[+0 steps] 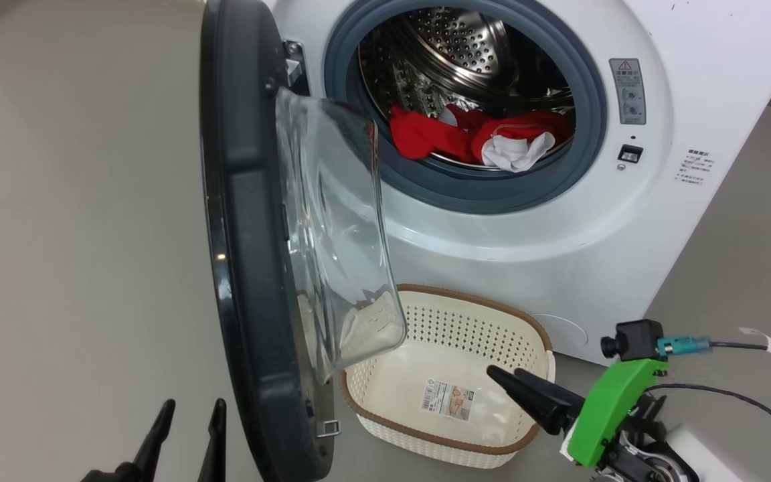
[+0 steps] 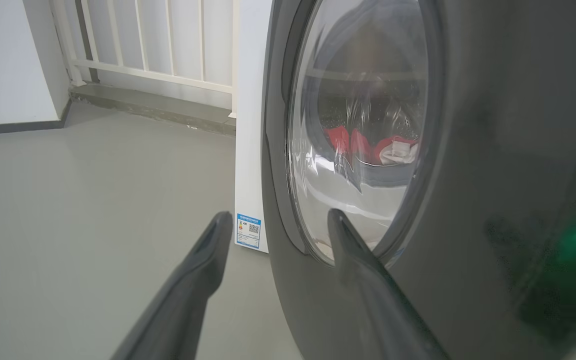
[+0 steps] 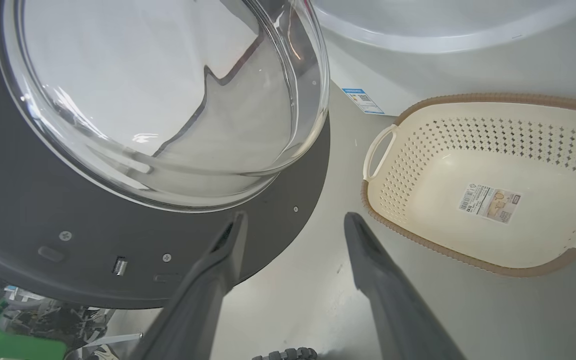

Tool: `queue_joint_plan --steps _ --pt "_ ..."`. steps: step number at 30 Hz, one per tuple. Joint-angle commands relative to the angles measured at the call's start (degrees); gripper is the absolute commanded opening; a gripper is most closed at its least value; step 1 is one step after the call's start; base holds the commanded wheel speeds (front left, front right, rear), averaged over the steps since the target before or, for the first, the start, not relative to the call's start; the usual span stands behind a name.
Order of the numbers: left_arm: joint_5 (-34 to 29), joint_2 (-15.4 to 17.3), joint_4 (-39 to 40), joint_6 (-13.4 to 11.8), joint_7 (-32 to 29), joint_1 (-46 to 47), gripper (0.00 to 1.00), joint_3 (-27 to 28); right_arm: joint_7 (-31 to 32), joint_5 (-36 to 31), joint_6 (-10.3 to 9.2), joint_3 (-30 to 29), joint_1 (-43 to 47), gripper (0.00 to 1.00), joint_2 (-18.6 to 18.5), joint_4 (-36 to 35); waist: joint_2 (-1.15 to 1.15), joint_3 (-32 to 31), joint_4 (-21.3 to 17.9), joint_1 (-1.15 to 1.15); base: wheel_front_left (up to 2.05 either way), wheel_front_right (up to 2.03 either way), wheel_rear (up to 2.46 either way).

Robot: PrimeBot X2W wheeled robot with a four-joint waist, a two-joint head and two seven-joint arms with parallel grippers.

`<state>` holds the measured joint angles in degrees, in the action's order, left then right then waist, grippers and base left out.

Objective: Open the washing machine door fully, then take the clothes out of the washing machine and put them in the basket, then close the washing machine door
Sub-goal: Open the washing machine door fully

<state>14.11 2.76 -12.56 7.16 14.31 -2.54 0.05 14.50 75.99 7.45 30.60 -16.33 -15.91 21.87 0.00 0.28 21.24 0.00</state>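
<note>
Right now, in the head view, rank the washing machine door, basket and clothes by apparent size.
1. washing machine door, largest, but also nearest, which inflates it.
2. basket.
3. clothes, smallest, but farthest back.

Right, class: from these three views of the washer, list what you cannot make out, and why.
1. Head view: the number of clothes; they lie heaped, partly behind the rubber ring.
2. Head view: the left end of the basket, warped behind the glass of the washing machine door.
3. Head view: the small labels on the washing machine, too small to read.
4. Left wrist view: the clothes, distorted through the door glass.
</note>
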Motion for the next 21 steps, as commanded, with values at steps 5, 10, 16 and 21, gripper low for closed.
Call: queue_joint_plan --steps 5,10,16,21 --pt "-0.4 0.6 1.1 0.3 0.7 0.7 1.0 2.3 -6.3 -3.3 0.03 3.5 0.5 1.0 -2.8 -0.2 0.0 0.1 -0.3 0.0 0.0 0.0 0.0" --pt "-0.4 0.6 0.9 0.3 0.7 0.9 1.0 2.6 -12.2 -5.9 0.03 7.4 0.6 1.0 -5.0 0.5 0.0 0.3 -0.4 0.0 0.0 0.0 0.0" --pt "-0.3 0.5 0.7 0.3 0.7 0.9 1.0 2.8 -19.7 -8.0 0.03 12.3 0.2 1.0 -7.0 2.5 0.0 0.2 -0.5 0.0 0.0 0.0 0.0" --pt "-0.3 0.4 0.7 0.3 0.7 0.9 1.0 3.0 -26.2 -8.4 0.03 14.7 -0.6 1.0 -7.6 4.7 0.0 0.2 -0.5 0.0 0.0 0.0 0.0"
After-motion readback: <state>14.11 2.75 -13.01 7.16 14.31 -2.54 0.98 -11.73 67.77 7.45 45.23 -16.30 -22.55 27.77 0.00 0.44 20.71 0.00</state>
